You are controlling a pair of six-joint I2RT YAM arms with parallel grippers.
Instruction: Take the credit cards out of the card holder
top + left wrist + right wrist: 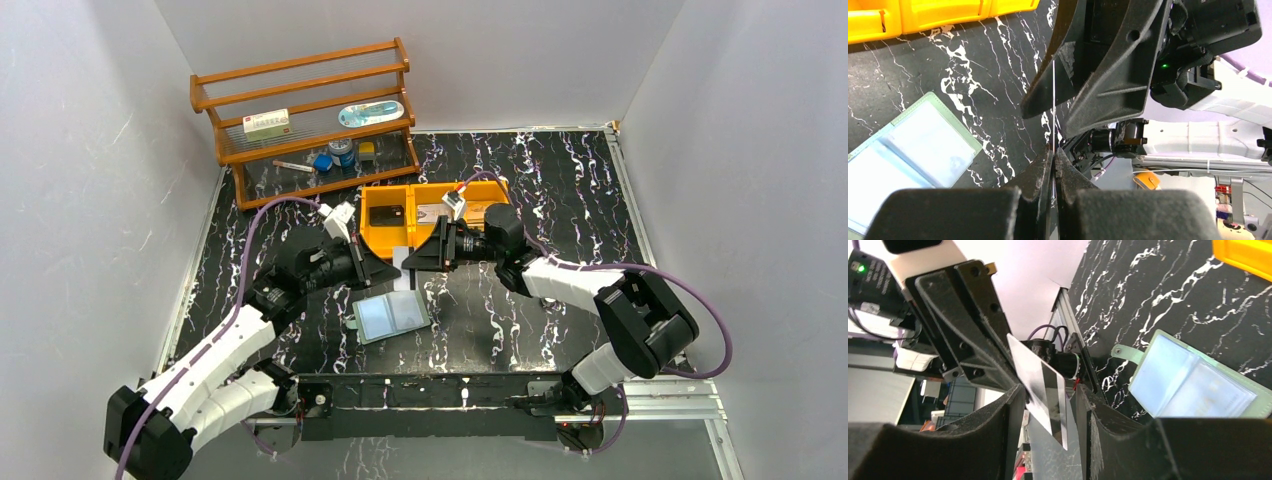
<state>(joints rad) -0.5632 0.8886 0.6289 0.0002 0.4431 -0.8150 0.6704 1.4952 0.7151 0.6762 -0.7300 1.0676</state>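
Note:
A silvery-grey credit card is held up in the air between the two arms. My left gripper is shut on it; the card shows edge-on there as a thin white line. My right gripper stands around the card's other end, its jaws open with a gap on each side. The card holder lies opened flat on the table below, pale teal with clear pockets. Three more cards lie in the orange bin: a dark one, a pale one and a tan one.
A wooden shelf rack with small boxes and jars stands at the back left. The orange bin sits just behind both grippers. White walls close in the table on the left, right and back.

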